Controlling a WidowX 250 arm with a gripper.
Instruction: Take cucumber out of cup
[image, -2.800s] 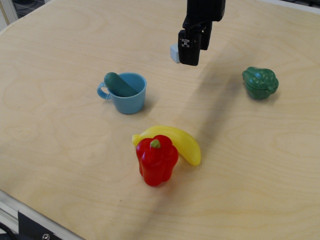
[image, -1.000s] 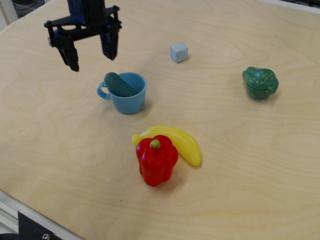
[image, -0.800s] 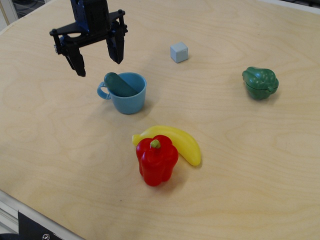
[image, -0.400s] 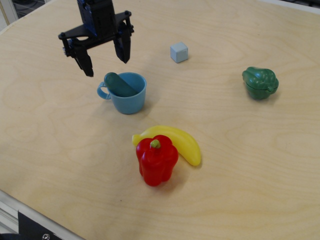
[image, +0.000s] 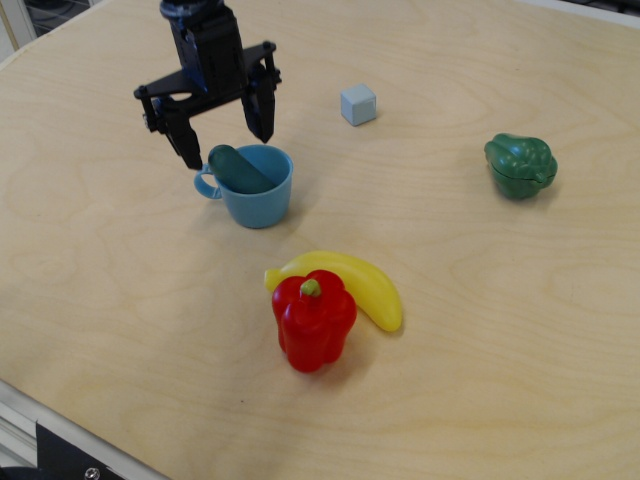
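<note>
Closest to the camera there's a red bell pepper (image: 314, 319) standing upright on the light wooden worktop (image: 120, 300), stem up. Right behind it, and touching it from what I can see, is a yellow banana (image: 350, 283) lying on its side with the curve bulging toward the far side.

Further back and to the left sits the light blue cup (image: 256, 188), upright, loop handle sticking out to the left. The cucumber (image: 238, 168) is in the cup (dark green, smooth, rounded ends), lying tilted so its upper end pokes out over the rim just above the handle while the rest slopes down inside.

Over on the right at about the same depth, well apart from everything else, is a lumpy green bell pepper (image: 521, 165).

The black pincer (image: 227, 141) hangs just over the back of the cup with its fingers spread wide and nothing between them. One fingertip sits just left of the cucumber's raised end, the other is near the cup's far rim. Can't tell if either tip actually touches anything.

Farthest back, a small pale blue-grey cube (image: 358, 104) sits alone on the worktop, right of the pincer.
</note>
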